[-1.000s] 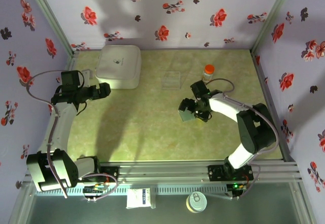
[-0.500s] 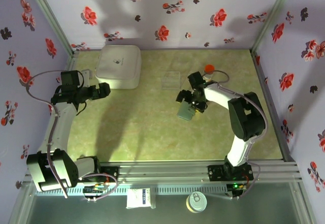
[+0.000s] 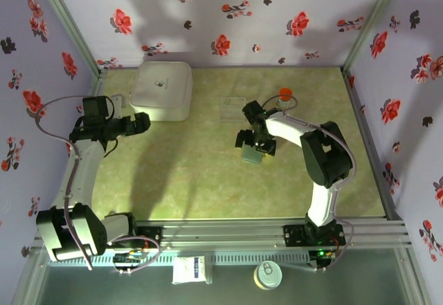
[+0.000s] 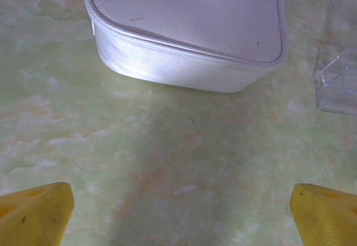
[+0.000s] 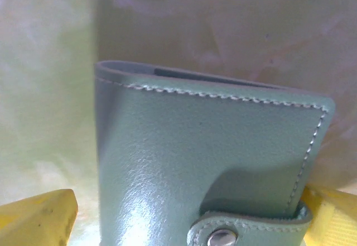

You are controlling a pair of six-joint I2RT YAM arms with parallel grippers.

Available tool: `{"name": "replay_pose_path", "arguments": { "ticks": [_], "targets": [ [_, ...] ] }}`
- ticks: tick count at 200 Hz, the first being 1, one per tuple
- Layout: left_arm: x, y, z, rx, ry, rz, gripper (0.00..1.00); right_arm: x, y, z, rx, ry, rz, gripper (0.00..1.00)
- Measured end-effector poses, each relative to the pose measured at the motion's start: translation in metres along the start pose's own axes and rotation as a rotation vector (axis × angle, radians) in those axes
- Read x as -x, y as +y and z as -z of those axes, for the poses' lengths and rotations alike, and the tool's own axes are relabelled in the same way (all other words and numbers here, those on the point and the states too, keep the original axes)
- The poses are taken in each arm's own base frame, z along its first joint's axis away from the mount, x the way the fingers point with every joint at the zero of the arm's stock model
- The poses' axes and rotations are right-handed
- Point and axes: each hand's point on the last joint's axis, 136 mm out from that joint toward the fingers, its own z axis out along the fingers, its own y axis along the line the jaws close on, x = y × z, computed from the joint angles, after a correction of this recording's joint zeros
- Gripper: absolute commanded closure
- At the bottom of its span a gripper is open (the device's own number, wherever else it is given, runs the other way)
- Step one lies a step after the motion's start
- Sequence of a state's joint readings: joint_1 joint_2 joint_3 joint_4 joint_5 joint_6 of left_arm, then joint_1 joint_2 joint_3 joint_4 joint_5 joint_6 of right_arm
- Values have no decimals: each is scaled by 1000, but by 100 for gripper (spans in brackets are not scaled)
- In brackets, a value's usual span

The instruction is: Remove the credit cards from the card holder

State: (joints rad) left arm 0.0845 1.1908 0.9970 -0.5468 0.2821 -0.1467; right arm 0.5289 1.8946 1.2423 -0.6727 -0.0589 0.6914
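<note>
The card holder (image 3: pixel 251 155) lies on the green table, right of centre. Up close it is a grey-green stitched wallet (image 5: pixel 201 157), folded closed, with a strap and a metal snap stud (image 5: pixel 222 237). The credit cards are hidden inside it. My right gripper (image 3: pixel 253 146) hangs over it, open, with the wallet between its yellow fingertips (image 5: pixel 39 218). The right fingertip touches the wallet's edge and the left one stands apart from it. My left gripper (image 3: pixel 142 122) is open over bare table beside the white box, its yellow fingertips (image 4: pixel 36 212) far apart.
A big white rounded box (image 3: pixel 163 90) sits at the back left, close ahead of the left gripper (image 4: pixel 181 218). A clear plastic piece (image 3: pixel 233 109) lies behind the wallet. An orange-capped bottle (image 3: pixel 284 96) stands behind the right arm. Flowered walls enclose the table.
My right arm has swung left and back, bringing its gripper from the wallet's right side to over it. The wallet has barely shifted. The left arm has not moved.
</note>
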Motion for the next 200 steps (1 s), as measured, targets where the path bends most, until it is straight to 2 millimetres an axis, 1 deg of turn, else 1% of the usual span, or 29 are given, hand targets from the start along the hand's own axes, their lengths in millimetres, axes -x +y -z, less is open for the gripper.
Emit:
{"name": "replay_pose_path", "arguments": {
  "ticks": [18,55,104,125,144,171,200],
  "targets": [
    [0,0,0,0,0,0,0,-1,3,0,-14,-5,-3,1],
    [0,-1,0,-5,1,0,0,-1,1,-2,-62,-24,-4,5],
    [0,-2,0,-12,1,0,0,0,-2,-2,-96,-33,-1,17],
    [0,-3,0,-18,2,5,0,2,0,2,-99,-42,5,19],
    [0,-4,0,-24,2,34,0,1,8,4,-90,-49,23,20],
    [-4,-17,-1,-63,-7,77,0,-1,24,9,-67,-61,59,23],
    [-21,-49,-11,-142,23,86,0,-2,49,9,-32,-60,107,25]
  ]
}}
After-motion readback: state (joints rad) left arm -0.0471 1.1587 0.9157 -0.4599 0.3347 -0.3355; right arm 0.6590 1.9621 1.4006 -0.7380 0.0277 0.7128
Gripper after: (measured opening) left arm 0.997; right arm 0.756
